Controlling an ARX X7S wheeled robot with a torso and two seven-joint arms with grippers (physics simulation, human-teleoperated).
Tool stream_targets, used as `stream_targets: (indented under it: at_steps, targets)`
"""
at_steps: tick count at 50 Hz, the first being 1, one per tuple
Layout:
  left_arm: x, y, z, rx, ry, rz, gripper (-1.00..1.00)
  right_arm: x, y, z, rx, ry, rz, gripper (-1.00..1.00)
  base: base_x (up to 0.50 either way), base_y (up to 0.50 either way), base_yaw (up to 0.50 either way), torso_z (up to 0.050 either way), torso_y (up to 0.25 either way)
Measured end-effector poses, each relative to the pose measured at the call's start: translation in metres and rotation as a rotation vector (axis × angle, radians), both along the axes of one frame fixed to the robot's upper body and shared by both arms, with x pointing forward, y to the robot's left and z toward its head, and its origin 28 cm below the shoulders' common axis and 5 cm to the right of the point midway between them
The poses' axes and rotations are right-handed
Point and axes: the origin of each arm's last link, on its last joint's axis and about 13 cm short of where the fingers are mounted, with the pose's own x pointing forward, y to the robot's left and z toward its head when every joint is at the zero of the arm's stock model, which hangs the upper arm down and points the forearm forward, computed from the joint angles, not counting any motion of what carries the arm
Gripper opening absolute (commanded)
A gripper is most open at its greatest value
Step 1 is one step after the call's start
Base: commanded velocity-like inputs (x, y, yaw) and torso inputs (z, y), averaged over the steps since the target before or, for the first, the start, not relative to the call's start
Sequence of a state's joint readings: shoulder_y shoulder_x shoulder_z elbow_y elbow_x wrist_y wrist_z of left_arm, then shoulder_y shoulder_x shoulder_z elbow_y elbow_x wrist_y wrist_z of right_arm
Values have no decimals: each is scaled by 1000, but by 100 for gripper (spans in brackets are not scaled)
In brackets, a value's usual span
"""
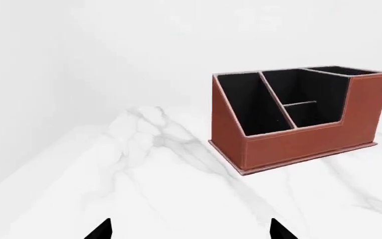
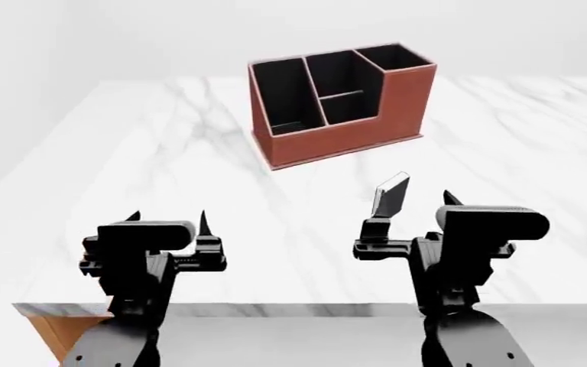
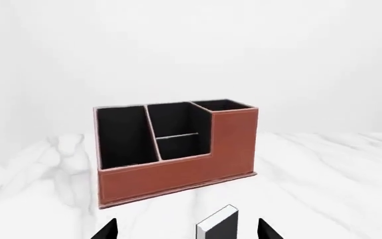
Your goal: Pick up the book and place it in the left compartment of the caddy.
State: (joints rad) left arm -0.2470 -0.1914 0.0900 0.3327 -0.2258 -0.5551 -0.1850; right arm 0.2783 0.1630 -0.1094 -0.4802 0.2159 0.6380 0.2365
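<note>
Right claw (image 2: 416, 206) gapes wide near the tilted book (image 2: 390, 194), untouched; caddy (image 2: 375, 99) at 12 o'clock on the counter (image 2: 120, 160).

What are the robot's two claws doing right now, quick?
Left claw: open, holding nothing.
Right claw: open near the book, not squeezing it yet.

- Reddish-brown leather-look caddy box (image 2: 360, 115), pale edge stitching, black lining.
- Small thin book (image 2: 390, 194), dark grey cover, white page edge.
- White marble tabletop (image 2: 150, 168), grey veins.
- Black robot arms.
</note>
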Motion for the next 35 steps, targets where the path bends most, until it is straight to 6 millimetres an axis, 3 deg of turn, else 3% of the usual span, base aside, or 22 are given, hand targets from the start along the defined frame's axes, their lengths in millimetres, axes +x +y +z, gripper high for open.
stream_targets:
  at_steps: [5, 12, 35]
  targets:
    - [1, 5, 33, 17, -49, 5, 100, 3, -2, 35, -17, -29, 9, 100, 500, 17, 0, 0, 0]
    - [-2, 7, 54, 35, -84, 4, 100, 1, -5, 58, -42, -53, -1, 100, 499, 188, 0, 0, 0]
    - [-6, 10, 67, 70, -109, 19, 100, -2, -3, 70, -57, -59, 27, 100, 500, 192, 0, 0, 1]
